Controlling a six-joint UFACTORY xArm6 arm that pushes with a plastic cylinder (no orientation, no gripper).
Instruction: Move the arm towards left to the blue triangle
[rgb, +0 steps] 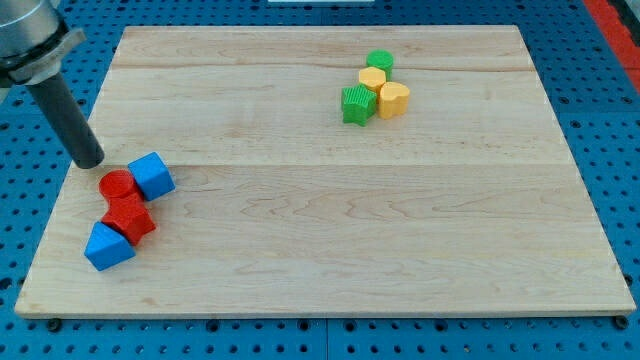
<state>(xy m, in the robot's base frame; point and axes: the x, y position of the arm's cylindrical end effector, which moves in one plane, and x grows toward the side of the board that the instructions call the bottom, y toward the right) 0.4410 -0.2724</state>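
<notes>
Nearest the view's bottom lay the blue triangle (108, 246), at about eight o'clock on the board (330, 250), touching a red block (129, 218) just above it. A second red block (117, 185) and a blue cube (151, 175) sat touching further up. My tip (88, 160), a bare rod with nothing to open or close, stood at eleven o'clock from the triangle, just beside the upper red block. Farthest off, at one o'clock, two green blocks (357, 104) and two yellow ones (393, 99) clustered together. Judged from here, a straight run down risked shoving the reds into the triangle, since they stood between.
</notes>
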